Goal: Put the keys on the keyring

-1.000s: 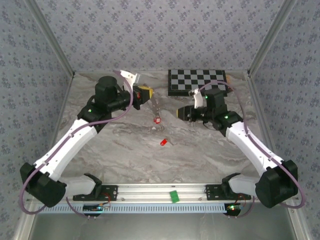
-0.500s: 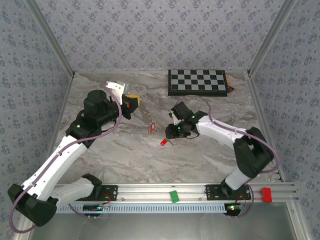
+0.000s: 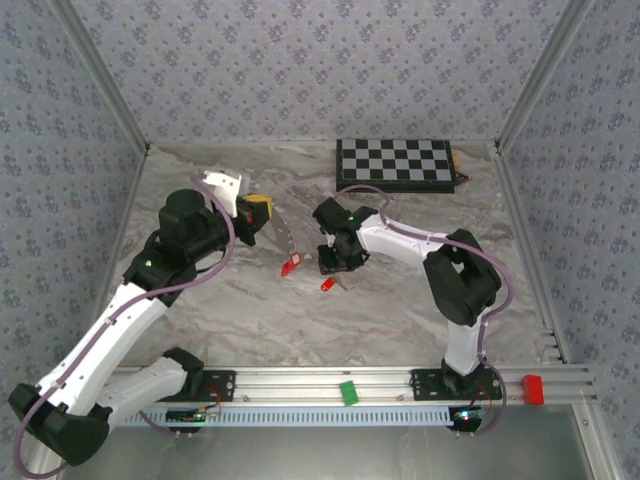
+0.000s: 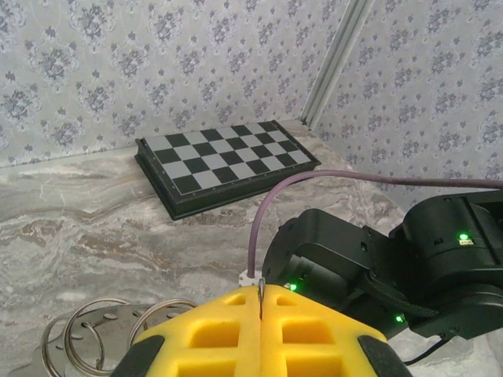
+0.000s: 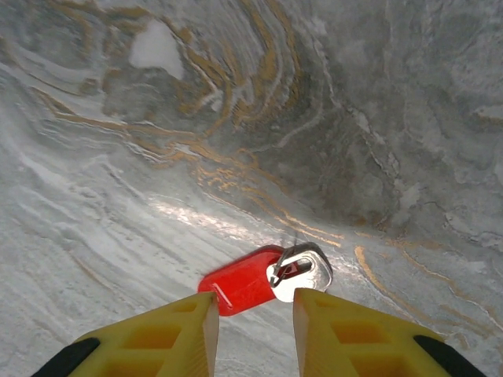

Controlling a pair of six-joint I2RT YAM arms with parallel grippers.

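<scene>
Swinging in: the right gripper [image 5: 253, 310] has come down near the middle of the table [image 3: 400, 310] within the last second, and now hangs low over the loose key [image 5: 240, 283]
Right fingers: parted, nothing between them; the key's red head and silver piece lie just ahead of the tips, untouched
Loose key: flat on the marble at mid-table, where it lay a second ago
Left gripper [image 3: 258, 208]: drawn back leftward and nearer; yellow fingers pressed together on a thin wire, apparently the keyring [image 4: 258, 297]
Hanging key [image 3: 290, 266]: red, dangling at the low end of a flat metal strip with rings, carried left with it; seemingly already threaded
Meaning: one key looks done; the right arm is lined up to pick the next, which must then reach the ring held to the left
Risk: a small flat key on smooth marble may slip from a pinch
</scene>
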